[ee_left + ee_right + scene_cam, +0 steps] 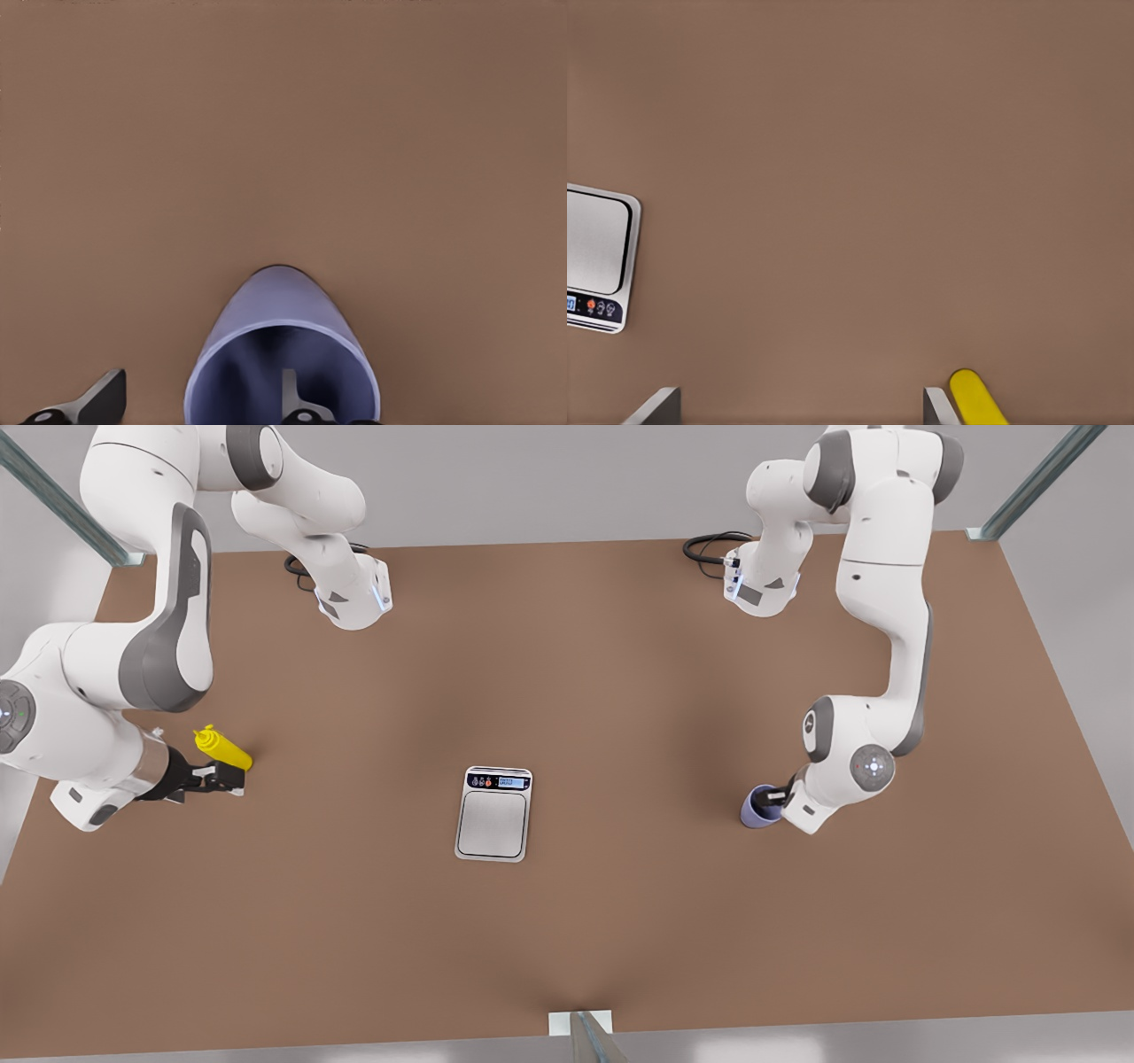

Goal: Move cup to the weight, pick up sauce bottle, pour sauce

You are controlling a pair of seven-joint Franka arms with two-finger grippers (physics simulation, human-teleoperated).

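The lavender-blue cup [757, 808] stands on the table at the front view's right, away from the silver scale [494, 813] in the middle. My left gripper [780, 795] is open at the cup's rim. In the left wrist view one finger [297, 398] is inside the cup [275, 305] and the other finger [97, 403] is outside it. The yellow sauce bottle [223, 748] is at the front view's left, nozzle toward the back left. My right gripper [226, 779] is open just in front of the bottle. The bottle [974, 398] lies outside one finger [935, 405].
Brown table [620, 691] with both arm bases at its back edge, each with a black cable. The scale [594, 257] has its dark display strip toward the back. Wide bare table lies between each arm and the scale. A metal post stands at the front edge.
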